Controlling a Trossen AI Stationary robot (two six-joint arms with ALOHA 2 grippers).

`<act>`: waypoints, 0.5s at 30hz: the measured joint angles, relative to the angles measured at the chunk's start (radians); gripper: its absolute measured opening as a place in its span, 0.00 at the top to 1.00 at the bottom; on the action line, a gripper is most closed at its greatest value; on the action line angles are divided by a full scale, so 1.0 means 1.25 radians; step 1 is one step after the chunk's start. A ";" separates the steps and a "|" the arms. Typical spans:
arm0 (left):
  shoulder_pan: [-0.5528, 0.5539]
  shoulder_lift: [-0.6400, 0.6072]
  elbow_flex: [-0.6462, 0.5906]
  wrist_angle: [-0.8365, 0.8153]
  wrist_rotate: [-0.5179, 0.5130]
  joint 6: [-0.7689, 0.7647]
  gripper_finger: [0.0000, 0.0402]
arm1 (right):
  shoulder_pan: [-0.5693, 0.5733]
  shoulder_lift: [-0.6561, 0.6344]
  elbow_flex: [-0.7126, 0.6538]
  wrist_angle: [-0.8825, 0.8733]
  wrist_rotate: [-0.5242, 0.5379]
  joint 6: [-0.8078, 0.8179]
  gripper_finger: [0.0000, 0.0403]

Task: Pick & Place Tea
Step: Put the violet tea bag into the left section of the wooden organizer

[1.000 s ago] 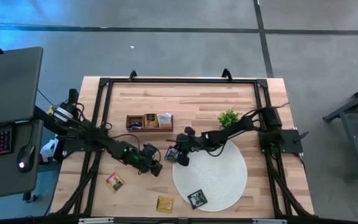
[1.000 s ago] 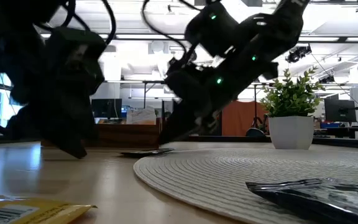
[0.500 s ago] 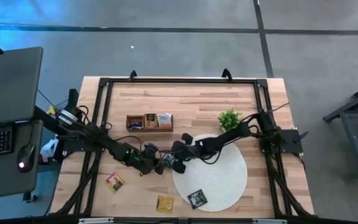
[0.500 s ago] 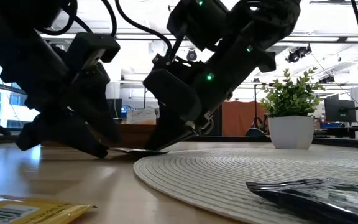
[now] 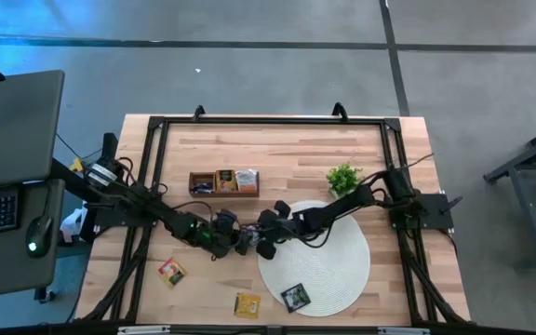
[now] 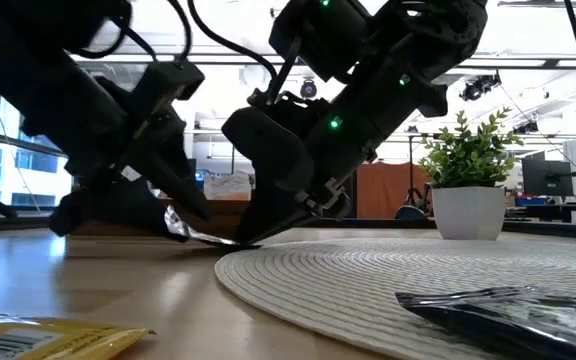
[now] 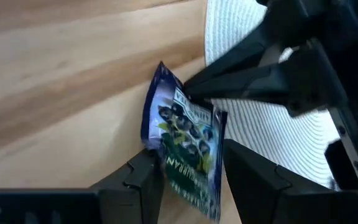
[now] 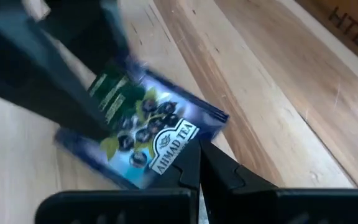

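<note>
The right gripper (image 8: 194, 163) has its fingers pressed together on one corner of a blue tea packet (image 8: 145, 142), pinching it just off the edge of the round white mat (image 5: 328, 270), low over the worktop (image 5: 287, 149). The left gripper (image 7: 188, 180) faces it, fingers spread to either side of the packet (image 7: 188, 149), which stands tilted between them, its long axis running lengthwise into their gap. Both arms meet at the packet; a handover seems likely, needing the left fingers to close before the right lets go.
</note>
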 joint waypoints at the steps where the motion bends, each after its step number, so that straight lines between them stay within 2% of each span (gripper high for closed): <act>1: 0.007 0.000 0.000 0.000 0.008 0.009 0.61 | 0.002 0.000 0.000 0.001 0.014 -0.003 1.00; 6: 0.031 0.000 0.000 0.001 0.044 0.072 0.66 | 0.007 0.000 0.000 0.008 0.040 -0.005 1.00; 15: 0.044 -0.011 0.000 -0.038 0.157 0.171 0.98 | 0.006 -0.013 0.000 -0.004 0.027 -0.053 1.00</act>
